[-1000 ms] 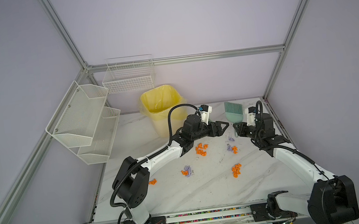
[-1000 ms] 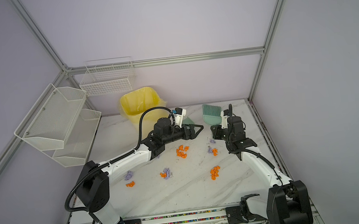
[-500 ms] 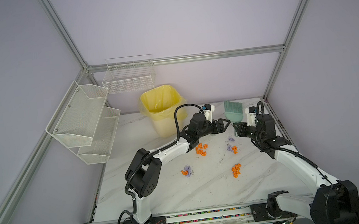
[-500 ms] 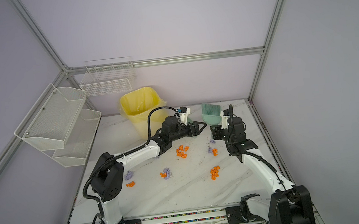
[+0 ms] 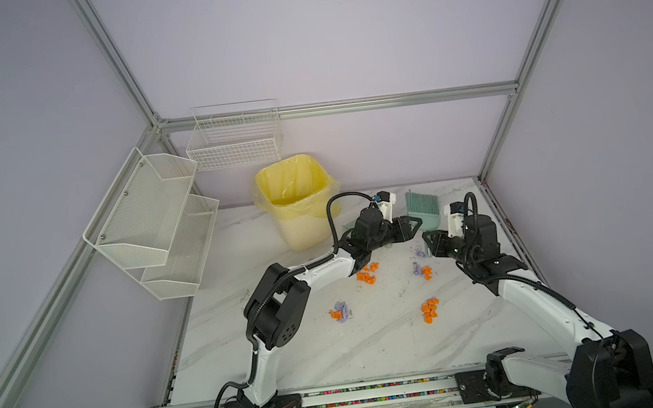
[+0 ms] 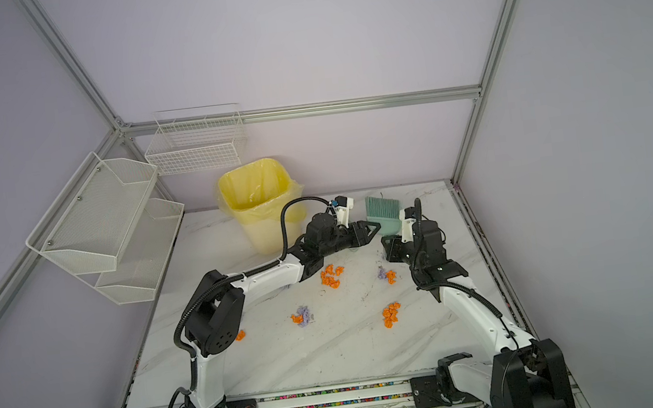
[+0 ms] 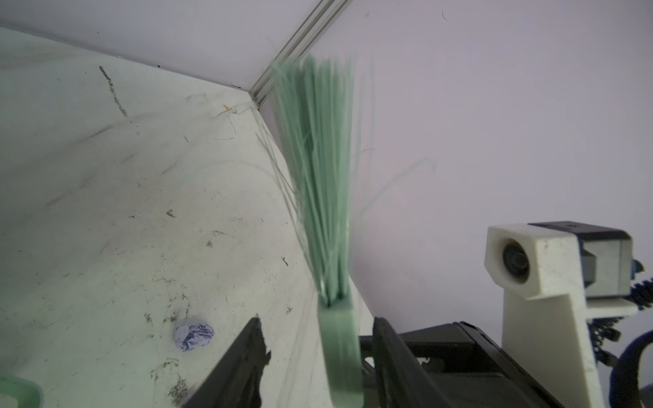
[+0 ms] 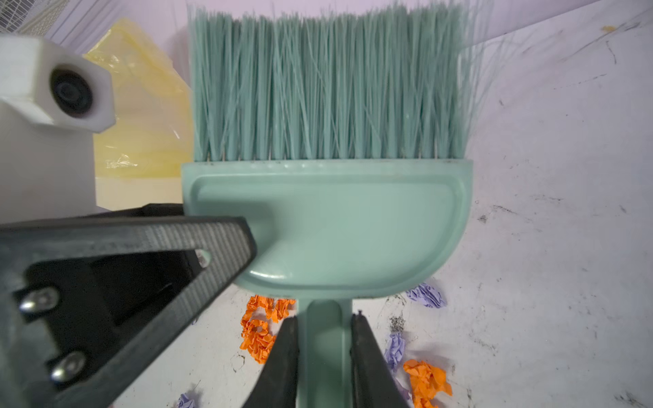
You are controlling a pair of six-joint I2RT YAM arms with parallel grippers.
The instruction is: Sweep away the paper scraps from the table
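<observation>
So the right gripper (image 8: pixel 325 328) has its jaws clamped tight on the handle of the mint-green brush (image 8: pixel 328 226), bristle end toward the back wall; the left gripper (image 7: pixel 318 325) is right up at the brush head with its jaws apart, one finger on each side of the head's edge, and the left wrist view shows a gap on both sides, so it isn't pinching anything; both meet toward the back right of the table (image 5: pixel 375 354), near the yellow-lined bin (image 5: pixel 295 200); the paper scraps (image 5: pixel 366 273) all lie loose on the marble top in little clumps: an orange bunch under the left arm's wrist, a lavender-and-orange pair (image 5: pixel 422 271) near the right gripper, an orange pile (image 5: pixel 430 309) closer to the front, a mixed clump (image 5: pixel 339 311) mid-table, and in a top view a lone orange wad (image 6: pixel 240 335) beside the left arm's elbow; one lavender wad (image 7: pixel 194 337) sits just beside the left fingers.
</observation>
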